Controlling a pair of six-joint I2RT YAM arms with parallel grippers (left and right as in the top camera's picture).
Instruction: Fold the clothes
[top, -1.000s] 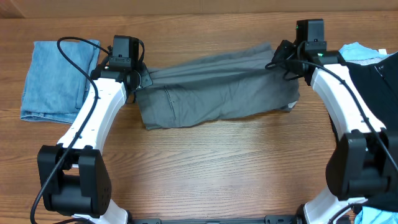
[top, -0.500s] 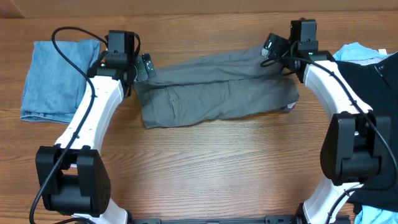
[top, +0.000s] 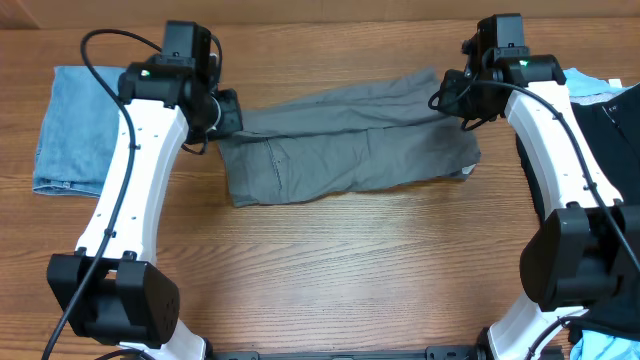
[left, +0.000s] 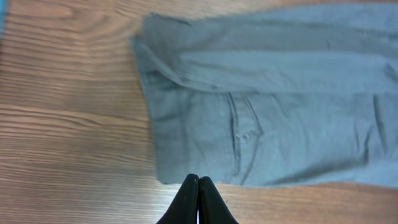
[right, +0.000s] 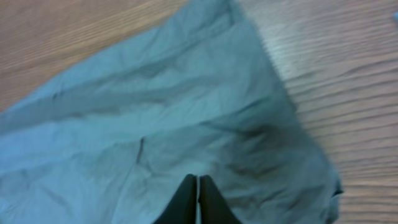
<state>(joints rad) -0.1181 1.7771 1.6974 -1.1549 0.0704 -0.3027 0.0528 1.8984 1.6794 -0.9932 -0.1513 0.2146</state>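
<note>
The mid-grey shorts lie folded lengthwise across the middle of the wooden table, with a pocket seam showing. My left gripper is shut and empty at their left end. In the left wrist view its tips hover over the edge of the shorts. My right gripper is shut and empty over their right end. In the right wrist view its tips hang above the wrinkled grey cloth. A black garment and a light-blue garment lie at the right edge.
A folded blue denim piece lies at the far left. Bare wood runs along the front of the table, below the shorts. Both arms reach in from the front corners.
My left gripper has drawn up from the left end of the shorts. The shorts now lie flat in their fold and have barely shifted.
</note>
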